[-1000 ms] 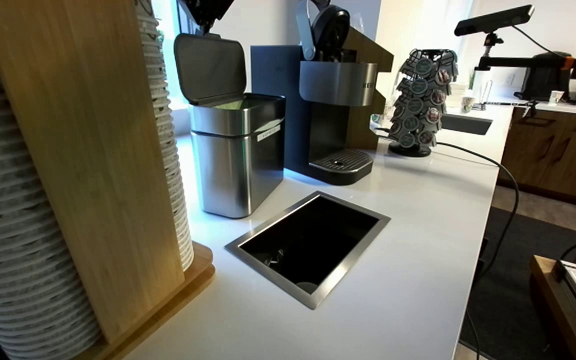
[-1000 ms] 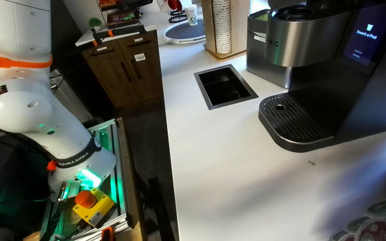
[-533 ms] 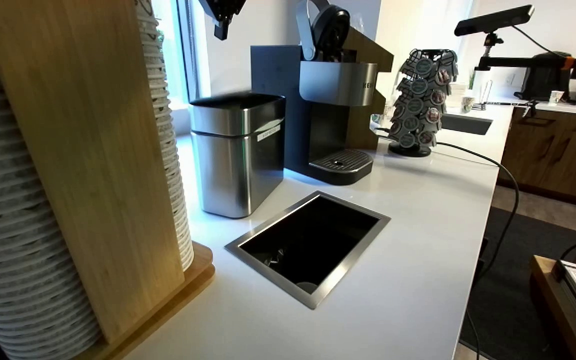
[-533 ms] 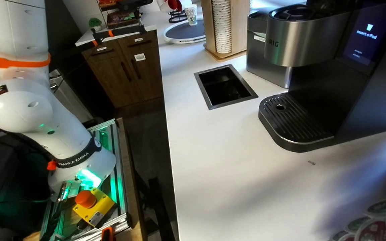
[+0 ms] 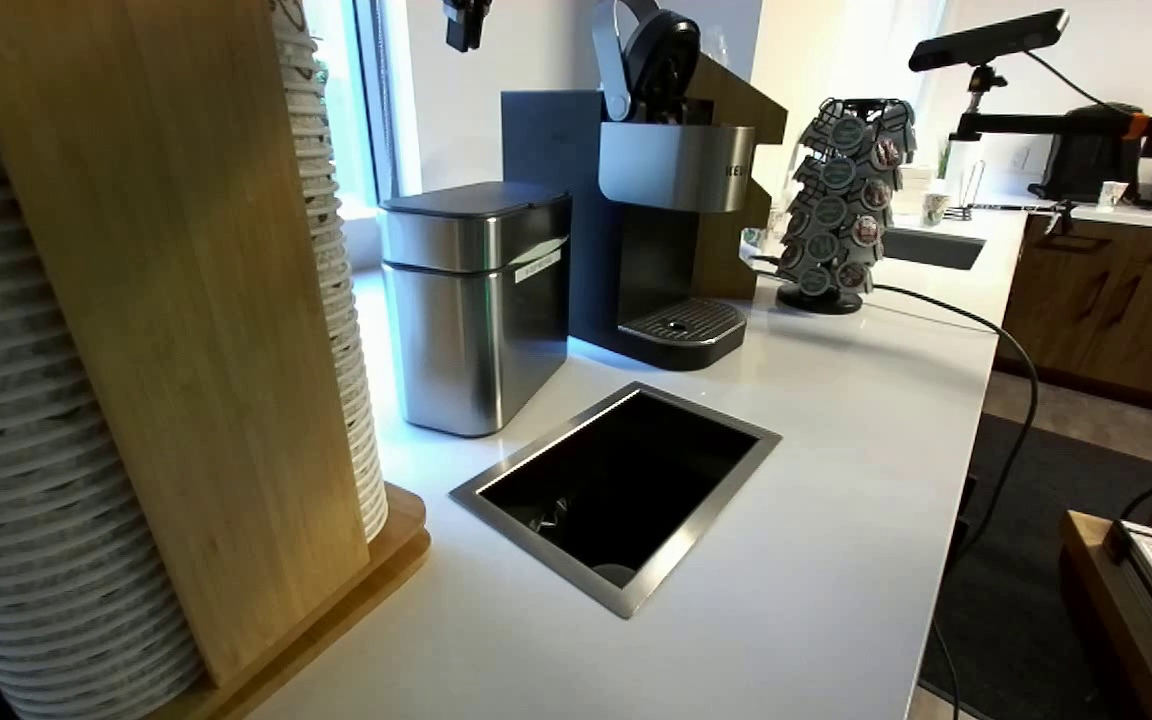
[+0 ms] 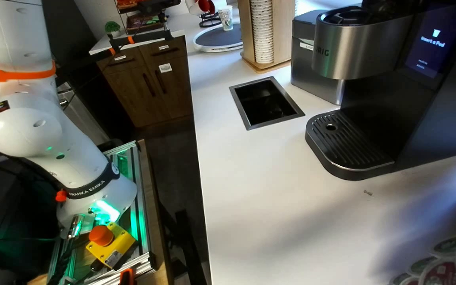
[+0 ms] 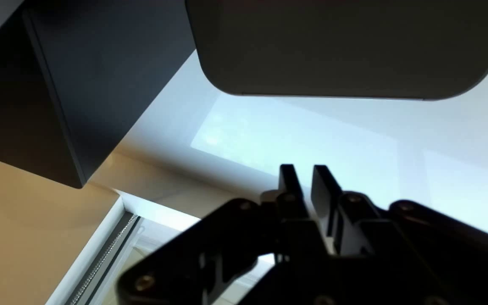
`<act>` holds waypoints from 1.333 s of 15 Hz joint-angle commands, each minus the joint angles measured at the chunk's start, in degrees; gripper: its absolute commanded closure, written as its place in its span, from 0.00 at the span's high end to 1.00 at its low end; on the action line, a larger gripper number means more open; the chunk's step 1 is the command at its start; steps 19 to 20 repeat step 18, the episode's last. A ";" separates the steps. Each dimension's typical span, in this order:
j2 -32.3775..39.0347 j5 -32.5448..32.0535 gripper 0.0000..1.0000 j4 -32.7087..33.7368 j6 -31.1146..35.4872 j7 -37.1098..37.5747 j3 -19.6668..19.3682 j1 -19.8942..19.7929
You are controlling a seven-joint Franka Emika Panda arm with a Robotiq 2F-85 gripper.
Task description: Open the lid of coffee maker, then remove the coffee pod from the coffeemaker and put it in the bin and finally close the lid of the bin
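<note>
Dark grey plastic, the bin lid (image 7: 350, 48), spread between 12 and 1 o'clock of my gripper (image 7: 303, 168) in the wrist view. The gripper stood slightly parted, nothing in its grasp, not touching the lid. The Keurig coffee maker (image 7: 112, 72) loomed at 10 o'clock and the window frame (image 7: 88, 254) at 8, so I judged that a hasty sideways retreat could scrape either, and lost height toward 12 could drive it onto the lid.

In an exterior view that lid lay flat on the brushed-steel bin (image 5: 446, 340), at 6 o'clock below the gripper, so the last step looked done to me. The coffee maker's own lid (image 5: 664, 60) stood raised at 3 o'clock; I reckoned a low swing that way would strike it. At 4, the pod carousel (image 5: 841, 200) could be toppled by a wide sweep. Between 7 and 8, the wooden dispenser (image 5: 186, 330) of stacked cups (image 5: 26, 480) stood in the way, and anything knocked loose could roll into the steel-framed counter opening (image 5: 698, 520) between 5 and 6.

In an exterior view the touchscreen (image 6: 430, 47), at 2 o'clock of the frame, read "Insert a Pod", which hinted that the coffee pod was out; I could not tell whether it lay under the bin lid. The Franka arm (image 6: 26, 122) stood at 9 with its upper links cut off, so I feared misjudging its reach.
</note>
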 commanded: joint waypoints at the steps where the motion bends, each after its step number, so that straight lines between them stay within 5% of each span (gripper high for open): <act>1: -11.75 3.61 0.49 -13.18 -0.34 -0.88 0.93 -0.31; 5: -22.15 8.16 0.78 -23.07 -3.86 -2.96 0.30 -1.30; 8: -30.22 9.18 1.00 -29.16 -12.43 -2.89 -0.67 -1.78; 9: -32.77 8.13 1.00 -30.59 -15.67 -2.61 4.64 -7.46; 12: -39.80 7.61 1.00 -33.95 -27.61 -3.61 6.56 -11.67; 13: -33.71 8.36 1.00 -28.59 -23.50 -3.13 7.38 -12.30; 20: -34.59 8.27 1.00 -29.11 -24.14 -3.29 8.90 -13.98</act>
